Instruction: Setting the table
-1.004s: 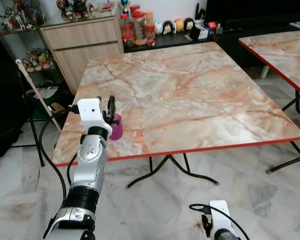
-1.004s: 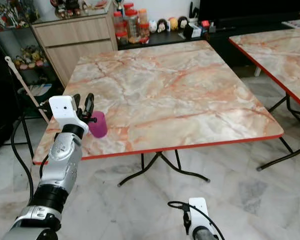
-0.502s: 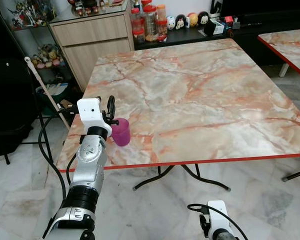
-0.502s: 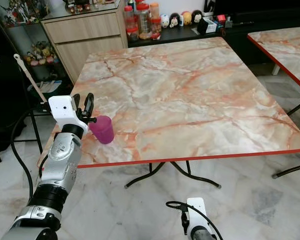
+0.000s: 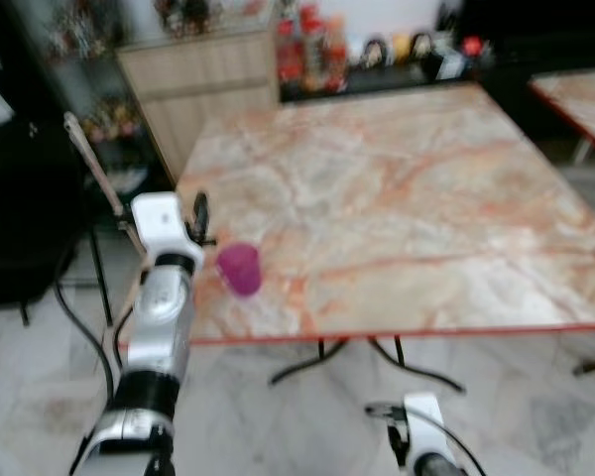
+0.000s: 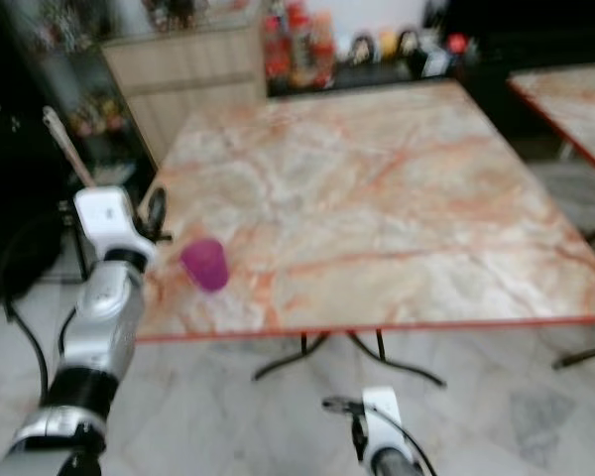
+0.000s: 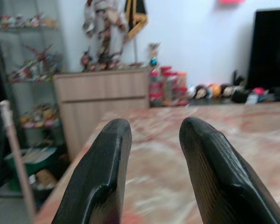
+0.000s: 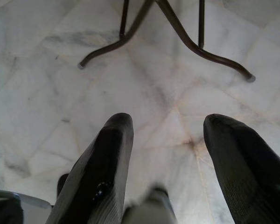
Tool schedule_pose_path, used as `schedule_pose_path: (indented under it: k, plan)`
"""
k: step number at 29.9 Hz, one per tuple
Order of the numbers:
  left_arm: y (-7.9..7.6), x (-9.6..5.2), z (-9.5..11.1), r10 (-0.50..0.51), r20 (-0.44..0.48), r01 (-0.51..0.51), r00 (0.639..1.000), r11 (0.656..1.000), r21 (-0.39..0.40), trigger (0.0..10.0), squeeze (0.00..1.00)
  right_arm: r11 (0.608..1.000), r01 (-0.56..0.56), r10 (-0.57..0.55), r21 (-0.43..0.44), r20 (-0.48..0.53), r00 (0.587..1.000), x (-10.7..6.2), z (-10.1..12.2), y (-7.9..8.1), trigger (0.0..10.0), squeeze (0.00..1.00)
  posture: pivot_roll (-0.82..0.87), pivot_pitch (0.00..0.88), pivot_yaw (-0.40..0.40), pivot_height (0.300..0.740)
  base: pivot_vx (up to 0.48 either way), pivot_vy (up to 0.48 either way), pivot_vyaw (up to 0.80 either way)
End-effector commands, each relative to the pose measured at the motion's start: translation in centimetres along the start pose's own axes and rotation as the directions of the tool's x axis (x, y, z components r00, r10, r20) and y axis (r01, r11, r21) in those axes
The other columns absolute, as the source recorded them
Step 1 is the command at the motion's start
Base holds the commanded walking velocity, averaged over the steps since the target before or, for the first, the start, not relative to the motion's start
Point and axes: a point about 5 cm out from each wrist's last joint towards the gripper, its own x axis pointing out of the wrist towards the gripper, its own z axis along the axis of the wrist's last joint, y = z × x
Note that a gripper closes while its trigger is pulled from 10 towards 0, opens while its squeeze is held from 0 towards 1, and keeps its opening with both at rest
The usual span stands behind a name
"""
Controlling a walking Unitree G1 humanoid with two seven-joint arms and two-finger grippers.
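My left pincer [image 5: 200, 211] hangs open and empty just beside the purple cup [image 5: 241, 269], which stands near the table [image 5: 407, 208] edge. A careless sideways swing could knock it to the floor. My right pincer [image 8: 165, 154] idles, open, low.

A magenta cup [image 5: 240, 268] stands upright near the marble table's [image 5: 407, 208] front-left corner
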Motion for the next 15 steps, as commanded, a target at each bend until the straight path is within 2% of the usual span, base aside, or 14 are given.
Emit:
schedule_pose_path:
  k: [1, 10, 15]
  plan:
    - [-0.47, 0.09, -0.12, -0.005, -0.012, 0.005, 1.000, 1.000, -0.004, 10.0, 0.00, 1.000, 0.011, -0.011, 0.001, -0.011, 1.000, -0.06, -0.23, -0.50, 10.0, 0.00, -0.01, 0.000, 0.105, 0.719, 0.349, 0.000, 0.00]
    - [-0.15, 0.11, -0.06, 0.008, -0.010, -0.008, 1.000, 1.000, -0.004, 10.0, 0.00, 1.000, 0.013, -0.013, 0.005, -0.011, 1.000, -0.04, -0.16, -0.55, 10.0, 0.00, -0.01, 0.000, 0.103, 0.719, 0.333, 0.000, 0.00]
    - [0.09, 0.03, -0.16, 0.002, -0.021, -0.003, 1.000, 1.000, -0.002, 10.0, 0.00, 1.000, 0.014, -0.014, 0.008, -0.017, 1.000, -0.09, -0.34, -0.55, 10.0, 0.00, -0.01, 0.000, 0.105, 0.719, 0.000, 0.000, 0.00]
